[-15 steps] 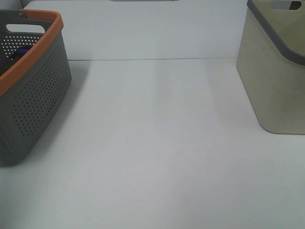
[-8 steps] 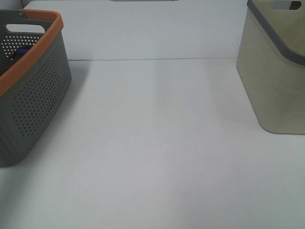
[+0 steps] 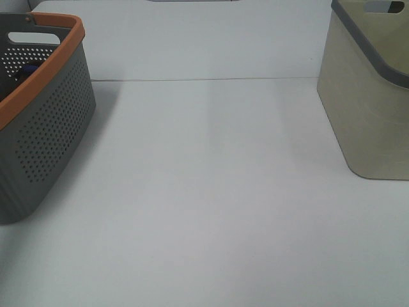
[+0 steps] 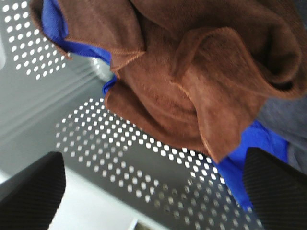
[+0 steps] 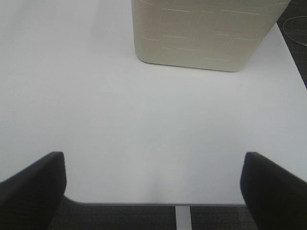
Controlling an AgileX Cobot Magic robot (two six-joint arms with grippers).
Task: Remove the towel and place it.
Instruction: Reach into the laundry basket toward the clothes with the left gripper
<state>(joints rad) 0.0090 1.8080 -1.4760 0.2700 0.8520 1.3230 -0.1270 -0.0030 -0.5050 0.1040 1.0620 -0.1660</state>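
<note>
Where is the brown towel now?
The left wrist view shows the brown towel inside the grey perforated basket, lying over a blue cloth; that basket stands at the left of the exterior high view.

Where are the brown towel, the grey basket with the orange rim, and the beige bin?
brown towel [image 4: 192, 86], left wrist view, on its bunched middle fold.
grey basket [image 3: 54, 131], high exterior view, on its perforated side wall.
beige bin [image 3: 370, 115], high exterior view, on its plain side wall.
</note>
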